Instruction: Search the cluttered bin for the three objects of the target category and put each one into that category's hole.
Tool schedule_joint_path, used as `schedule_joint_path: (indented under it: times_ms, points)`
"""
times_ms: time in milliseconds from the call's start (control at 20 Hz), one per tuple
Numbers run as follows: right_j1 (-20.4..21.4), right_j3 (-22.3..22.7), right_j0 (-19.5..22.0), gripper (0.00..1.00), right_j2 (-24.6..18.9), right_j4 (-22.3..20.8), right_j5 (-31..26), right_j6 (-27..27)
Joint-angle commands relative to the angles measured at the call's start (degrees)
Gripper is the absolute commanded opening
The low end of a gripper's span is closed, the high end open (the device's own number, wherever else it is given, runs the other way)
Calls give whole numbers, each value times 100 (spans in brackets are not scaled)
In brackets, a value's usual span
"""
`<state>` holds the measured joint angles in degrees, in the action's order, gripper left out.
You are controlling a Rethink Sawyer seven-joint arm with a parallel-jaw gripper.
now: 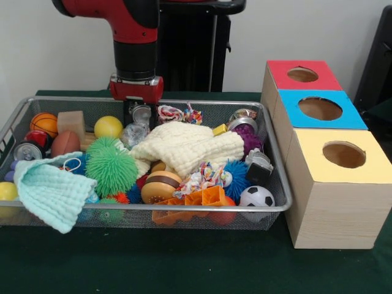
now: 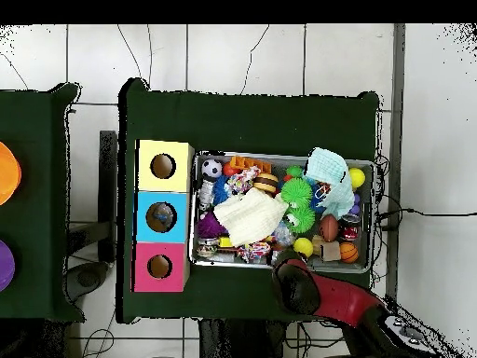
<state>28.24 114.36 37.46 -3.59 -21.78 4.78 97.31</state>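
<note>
Gripper (image 1: 136, 113) hung low at the wire bin's (image 1: 184, 208) 12 o'clock rim; couldn't tell its spread. Bin sat beside the boxes. That cream cloth (image 1: 187, 147) could've snagged and dragged toys out.

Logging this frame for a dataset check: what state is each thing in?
gripper: lowered into the bin's far side, open or shut not visible.
bin: full of clutter.
cream cloth: crumpled on top of the toys.
mint cloth: draped over the bin's rim.
yellow box: upright, hole open.
blue box: upright, something inside by the overhead view.
red box: upright, hole open.
</note>
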Motion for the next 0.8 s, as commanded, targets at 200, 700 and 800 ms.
schedule_joint_path:
  times_ms: [200,700,800]
  points:
    - [-332,-1097,18,100,-278,81,-754,283]
    - [-519,-1553,72,100,-382,-32,-1009,134]
    - [-505,-1569,61,100,-387,-37,-1049,150]
